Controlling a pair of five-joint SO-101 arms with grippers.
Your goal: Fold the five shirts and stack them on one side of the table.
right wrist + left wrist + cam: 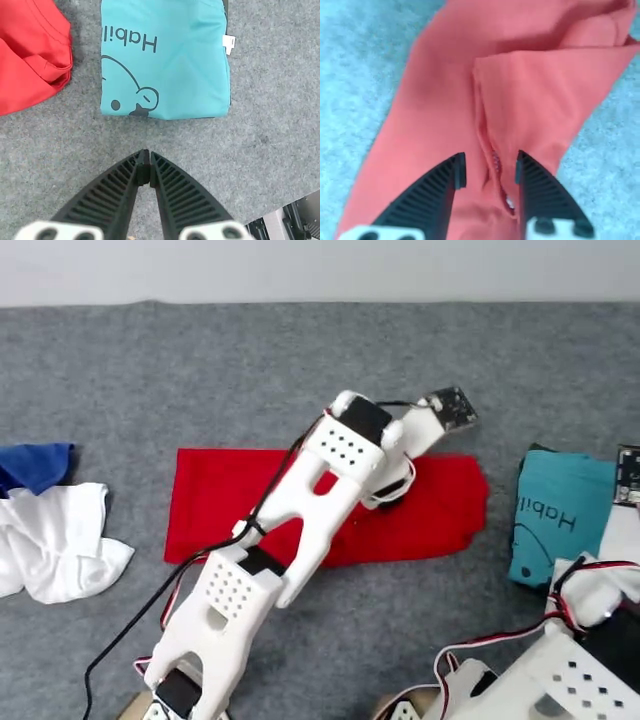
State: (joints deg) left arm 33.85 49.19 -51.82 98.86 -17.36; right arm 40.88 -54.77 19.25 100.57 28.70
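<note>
Grey table [120, 370] lies under me, a blue shirt [35, 465] and a white shirt [55, 540] heaped well left of both grippers. My left gripper [490, 172] stands parted over the red shirt [445, 90], a raised crease between its fingers. My right gripper [144, 167] is closed on nothing, the folded teal shirt [165, 60] just ahead of its tips.

Matt cloth red shirt [440, 502], rough felt table [300, 370]; ribbed plastic left claw [490, 168]
</note>
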